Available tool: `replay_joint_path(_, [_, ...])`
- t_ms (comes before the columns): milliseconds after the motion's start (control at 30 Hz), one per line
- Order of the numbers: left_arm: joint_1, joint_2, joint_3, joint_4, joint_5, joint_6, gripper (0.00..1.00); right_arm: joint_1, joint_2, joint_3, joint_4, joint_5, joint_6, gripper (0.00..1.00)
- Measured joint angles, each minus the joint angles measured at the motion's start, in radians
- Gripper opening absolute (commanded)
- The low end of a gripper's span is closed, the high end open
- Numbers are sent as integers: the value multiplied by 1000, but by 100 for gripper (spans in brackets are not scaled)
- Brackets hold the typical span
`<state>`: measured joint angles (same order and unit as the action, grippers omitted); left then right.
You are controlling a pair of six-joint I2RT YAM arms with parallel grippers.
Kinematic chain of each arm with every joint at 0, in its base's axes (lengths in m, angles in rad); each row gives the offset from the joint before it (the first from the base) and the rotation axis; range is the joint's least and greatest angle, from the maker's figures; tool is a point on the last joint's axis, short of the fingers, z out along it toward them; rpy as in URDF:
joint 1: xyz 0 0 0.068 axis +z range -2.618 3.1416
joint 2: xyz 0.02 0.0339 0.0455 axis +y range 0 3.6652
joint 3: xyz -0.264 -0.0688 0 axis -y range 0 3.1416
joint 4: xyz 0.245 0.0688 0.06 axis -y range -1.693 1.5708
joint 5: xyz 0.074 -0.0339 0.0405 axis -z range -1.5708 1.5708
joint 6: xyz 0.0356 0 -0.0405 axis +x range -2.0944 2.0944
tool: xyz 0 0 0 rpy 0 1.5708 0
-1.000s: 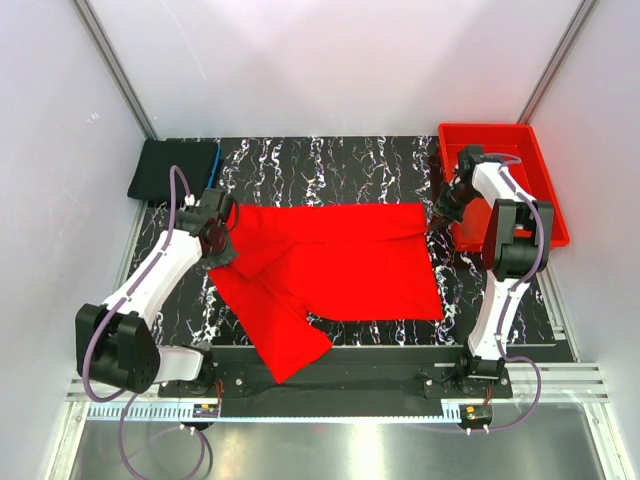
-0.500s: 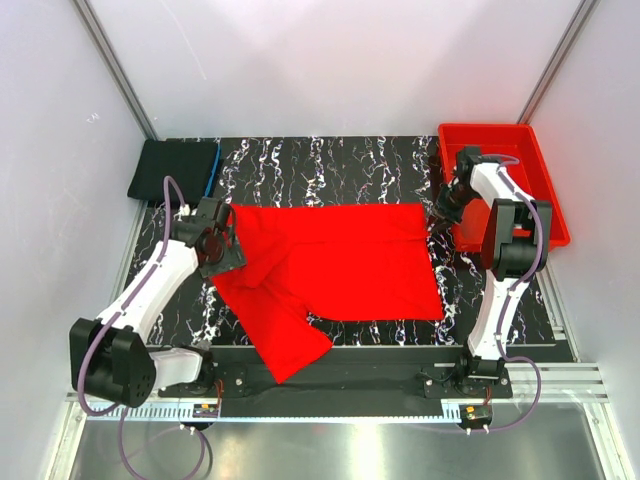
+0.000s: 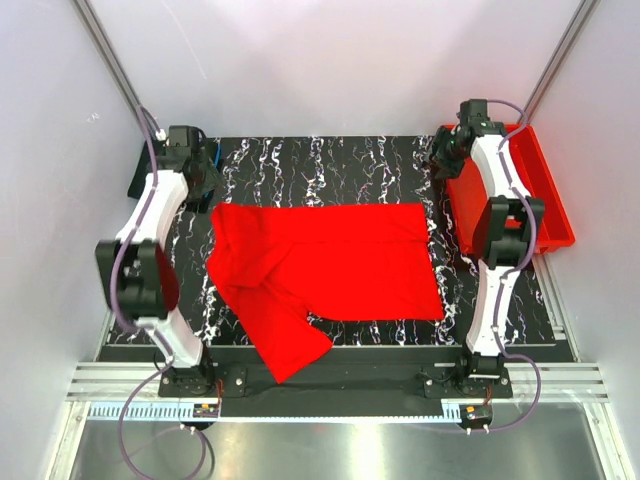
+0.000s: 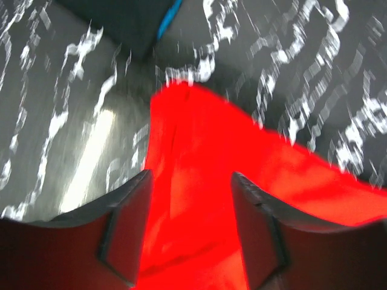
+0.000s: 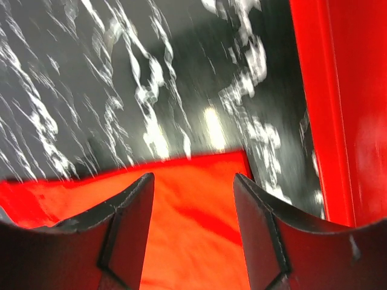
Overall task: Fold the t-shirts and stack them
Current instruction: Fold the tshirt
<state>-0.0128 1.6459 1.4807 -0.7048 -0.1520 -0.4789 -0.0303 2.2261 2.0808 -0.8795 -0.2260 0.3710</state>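
Observation:
A bright red t-shirt lies spread on the marbled black table, one sleeve reaching toward the near edge. My left gripper hangs above its far left corner, open and holding nothing. Over the far right corner my right gripper also stands open, with nothing between its fingers. The folded black t-shirt with its blue edge lies at the back left, mostly hidden behind the left arm in the top view.
A rigid red plastic bin stands at the back right, its rim just right of the shirt's corner. White walls and metal posts close in the table on three sides.
Both grippers have opened and let go of the red shirt's far corners. Both have risen and drawn back toward the far edge. The shirt's left part now lies flatter.

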Motion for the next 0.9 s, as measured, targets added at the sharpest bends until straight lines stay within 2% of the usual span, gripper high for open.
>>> replay_joint_path(133, [45, 217, 108, 34, 34, 5, 50, 8, 108, 160, -8, 7, -1, 62])
replay_joint_path(333, [59, 392, 222, 1, 53, -21, 53, 18, 196, 190, -50, 35, -13, 62])
replay_joint_path(467, [58, 447, 283, -1, 67, -41, 51, 19, 211, 184, -66, 51, -21, 62])
replay_joint_path(900, [60, 524, 288, -6, 89, -49, 50, 22, 212, 182, -81, 61, -46, 62])
